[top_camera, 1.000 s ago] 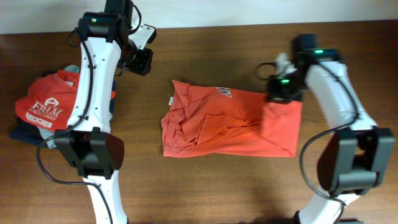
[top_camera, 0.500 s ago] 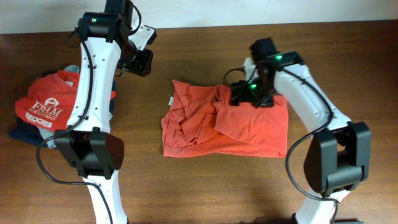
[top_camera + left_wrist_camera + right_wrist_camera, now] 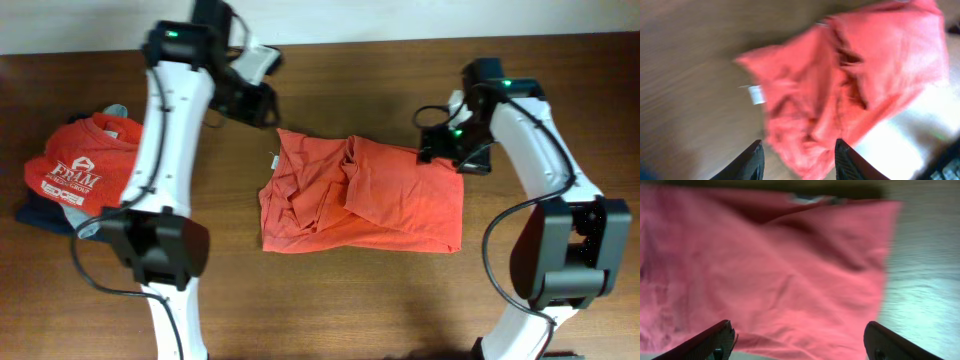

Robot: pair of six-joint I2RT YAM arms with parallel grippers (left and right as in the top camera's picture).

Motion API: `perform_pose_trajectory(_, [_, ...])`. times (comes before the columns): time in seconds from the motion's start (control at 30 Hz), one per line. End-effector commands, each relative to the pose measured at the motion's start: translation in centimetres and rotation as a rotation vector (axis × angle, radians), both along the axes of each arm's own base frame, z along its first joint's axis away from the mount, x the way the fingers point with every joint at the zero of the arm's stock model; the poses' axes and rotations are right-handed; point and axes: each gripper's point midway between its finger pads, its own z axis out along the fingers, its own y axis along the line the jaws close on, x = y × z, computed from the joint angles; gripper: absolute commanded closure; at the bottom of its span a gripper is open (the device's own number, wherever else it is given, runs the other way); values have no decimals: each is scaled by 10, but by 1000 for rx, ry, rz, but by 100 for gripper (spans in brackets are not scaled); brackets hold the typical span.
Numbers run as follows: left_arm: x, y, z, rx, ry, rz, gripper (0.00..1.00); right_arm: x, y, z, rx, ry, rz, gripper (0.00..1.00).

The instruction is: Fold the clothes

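Rumpled orange T-shirt [image 3: 360,195] lies on a wooden bench [image 3: 350,300]. Left end effector [image 3: 799,146] and right end effector [image 3: 799,327] hover above it, both open and empty.

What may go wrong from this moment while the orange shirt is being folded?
1. The orange T-shirt is bunched and creased on its left half; folding over that would likely trap the wrinkles.
2. Both pairs of jaws stand open, so the folded-over flap lies unheld; a low pass of the right arm might drag it open.
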Motion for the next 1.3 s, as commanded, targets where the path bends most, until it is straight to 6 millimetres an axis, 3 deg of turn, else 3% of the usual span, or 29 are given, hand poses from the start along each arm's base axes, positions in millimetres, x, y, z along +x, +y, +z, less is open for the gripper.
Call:
perform_pose_trajectory(0.0, [-32,-57,-23,-7,53,-169,55,1,-47,2,-8,4,-156,12])
perform_pose_trajectory(0.1, [-49,-82,-49,37,87,-205,55,-6,-74,2,6,19,-232,12])
perform_pose_trajectory(0.17, [-68,-107,-80,56,145,-188,54,-13,-95,3,40,32,-294,13])
perform_pose_trajectory(0.37, [-83,-121,-124,104,191,-98,49,-22,-112,4,47,35,-283,16])
perform_pose_trajectory(0.53, [-89,-128,-142,108,187,-110,47,-21,-112,4,45,29,-280,17])
perform_pose_trajectory(0.67, [-82,-123,-154,140,148,-91,46,-20,-112,4,45,27,-280,18])
perform_pose_trajectory(0.8, [-88,-127,-162,118,166,-99,49,-20,-112,4,45,27,-280,18])
perform_pose_trajectory(0.87, [-94,-133,-160,80,194,-112,58,-20,-112,4,45,27,-280,19])
perform_pose_trajectory(0.97, [-104,-144,-156,33,227,-136,82,-20,-112,4,45,26,-280,18])
perform_pose_trajectory(1.07, [-113,-146,-155,39,252,-149,98,-20,-112,4,44,27,-280,19])
perform_pose_trajectory(1.27, [-136,-135,-128,75,375,-144,100,-20,-113,4,43,25,-274,20])
